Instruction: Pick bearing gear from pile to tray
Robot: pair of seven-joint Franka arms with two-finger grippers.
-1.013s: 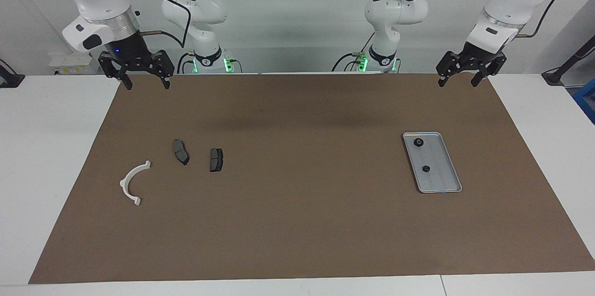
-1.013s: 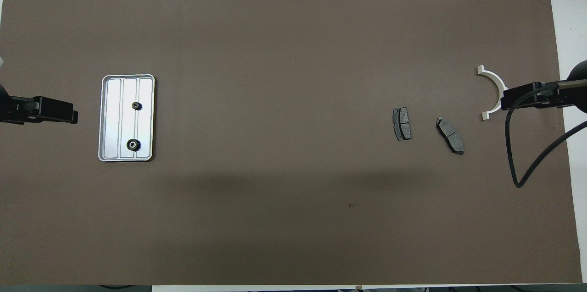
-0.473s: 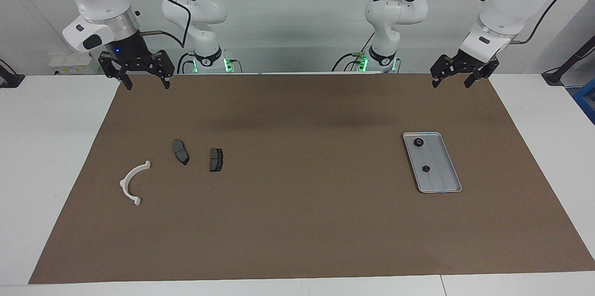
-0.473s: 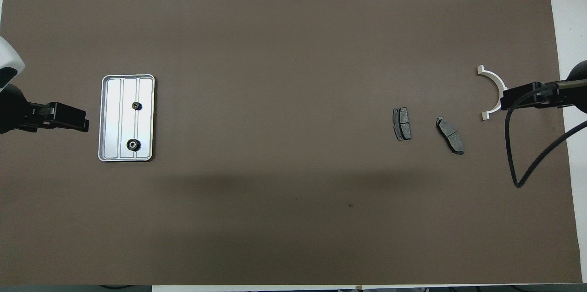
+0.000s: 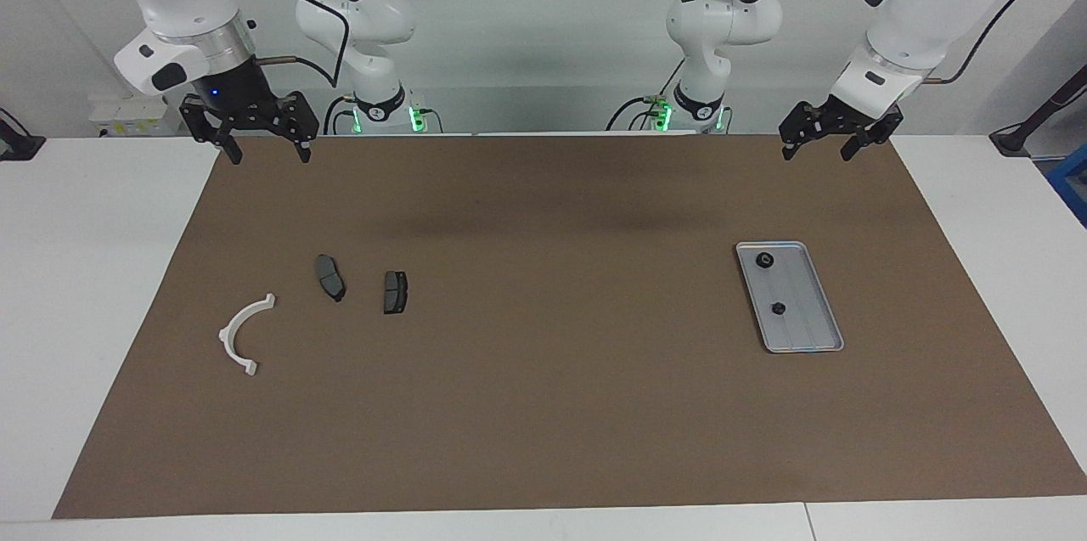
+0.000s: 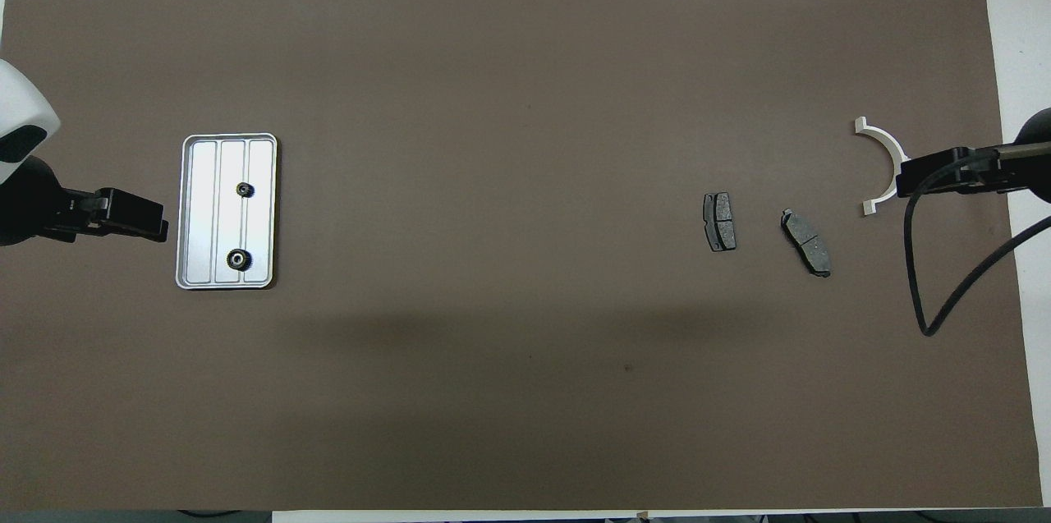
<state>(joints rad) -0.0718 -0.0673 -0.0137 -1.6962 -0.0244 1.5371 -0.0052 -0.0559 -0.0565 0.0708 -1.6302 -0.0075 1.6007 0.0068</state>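
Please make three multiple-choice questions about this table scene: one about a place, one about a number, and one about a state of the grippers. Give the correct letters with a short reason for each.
1. Where does the white half-ring bracket lie?
A. in the tray
B. toward the right arm's end of the table
C. on a brake pad

2. How many small black gears lie in the tray?
A. none
B. two
C. four

3. What state is the left gripper in?
A. open and empty
B. shut on a gear
C. shut on a brake pad

Answers:
1 B: the bracket rests on the brown mat beside the two brake pads, at the right gripper's end.
2 B: one gear sits nearer to the robots, the other farther, both inside the rim.
3 A: its fingertips stand apart in the air with nothing between them.
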